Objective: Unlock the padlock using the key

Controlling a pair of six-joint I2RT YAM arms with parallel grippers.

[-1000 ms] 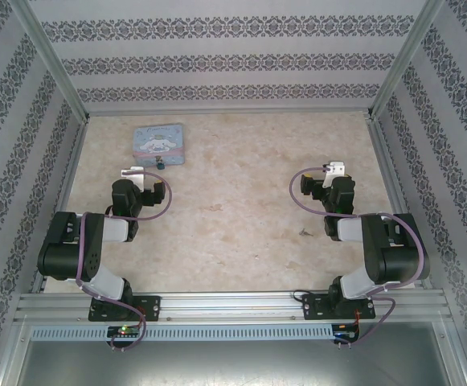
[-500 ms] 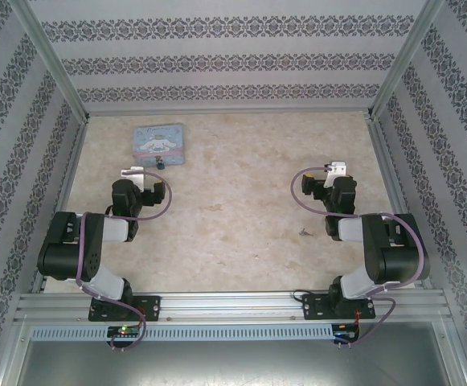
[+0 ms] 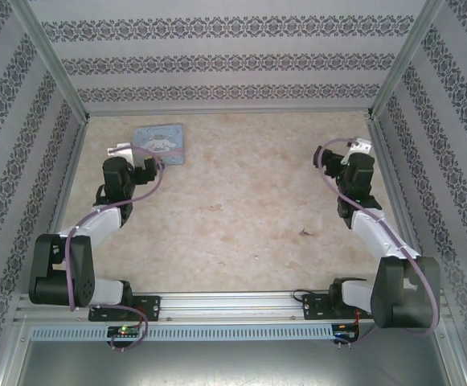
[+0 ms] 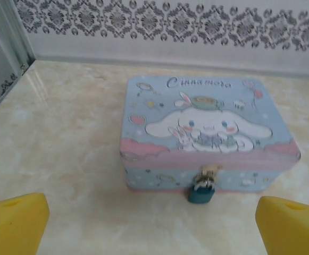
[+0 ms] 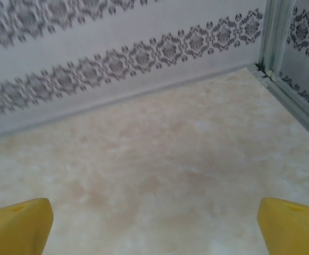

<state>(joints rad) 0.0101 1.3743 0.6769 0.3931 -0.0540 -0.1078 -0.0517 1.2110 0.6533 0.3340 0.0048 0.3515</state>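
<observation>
The padlock (image 4: pixel 201 192) is a tiny teal body hanging by its shackle from the clasp on the front of the pale-blue cartoon-dog tin (image 4: pixel 207 133), resting on the table. My left gripper (image 4: pixel 154 228) is open and wide, its yellow fingertips (image 4: pixel 13 220) a short way in front of the padlock and touching nothing. From above, the left gripper (image 3: pixel 127 157) sits just left of the tin (image 3: pixel 159 141). A small greyish sliver, apparently the key (image 3: pixel 305 233), lies on the table right of centre. My right gripper (image 3: pixel 357 151) hangs open and empty over bare table (image 5: pixel 154 228).
Patterned walls enclose the marble-look table (image 3: pixel 233 201). An aluminium post and rail (image 5: pixel 282 64) stand close to the right gripper's right side. The tin sits near the back left corner, with the left wall rail (image 4: pixel 8 58) beside it.
Both arms have stretched away from their bases. The left gripper moved up beside the tin. The right gripper moved toward the back right corner.
</observation>
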